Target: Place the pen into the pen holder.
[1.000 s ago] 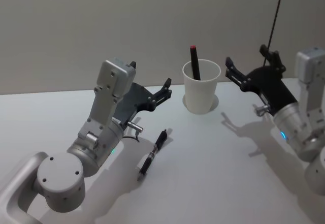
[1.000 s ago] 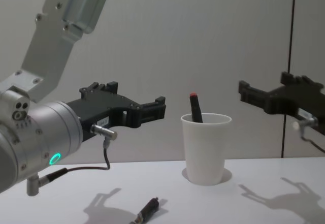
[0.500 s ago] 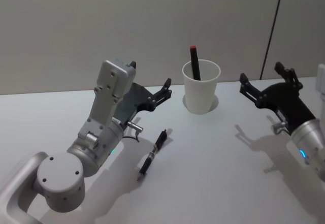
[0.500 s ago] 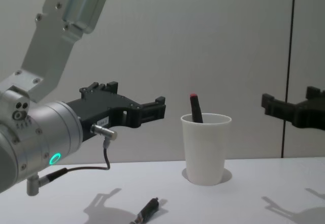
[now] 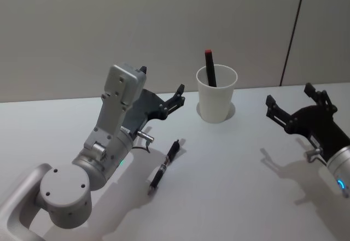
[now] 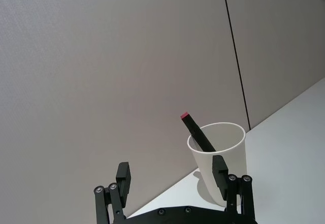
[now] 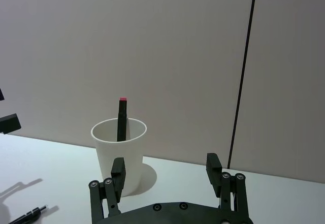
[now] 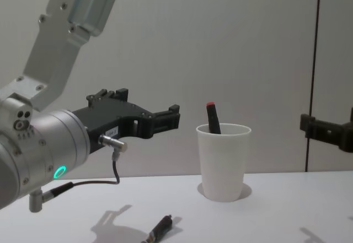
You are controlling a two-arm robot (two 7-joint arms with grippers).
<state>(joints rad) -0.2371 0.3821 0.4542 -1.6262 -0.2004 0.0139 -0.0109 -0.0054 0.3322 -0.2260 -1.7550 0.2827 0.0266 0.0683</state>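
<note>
Tipping is your risk: the pen holder [image 5: 217, 96], red-tipped pen [image 5: 210, 66] leaning inside, would topple if nudged at the rim; the loose pen [image 5: 165, 166] lies on the surface [image 5: 229, 164] near your wide, empty left gripper [image 5: 162, 81]; right gripper [image 5: 289, 94] hangs wide too

Count taken:
- pen holder [image 5: 217, 101]: 1, a white paper cup.
- Pens: 2 counted. One black pen with a red tip [image 5: 210, 69] is stood inside the pen holder. One dark pen [image 5: 164, 167] is laid flat on the counter [image 5: 229, 186], left of the pen holder and nearer the robot.
- End effectors: 2 seen, the left end effector [image 5: 161, 81] left of the pen holder and the right end effector [image 5: 290, 94] to its right.
- Counter: 1.
</note>
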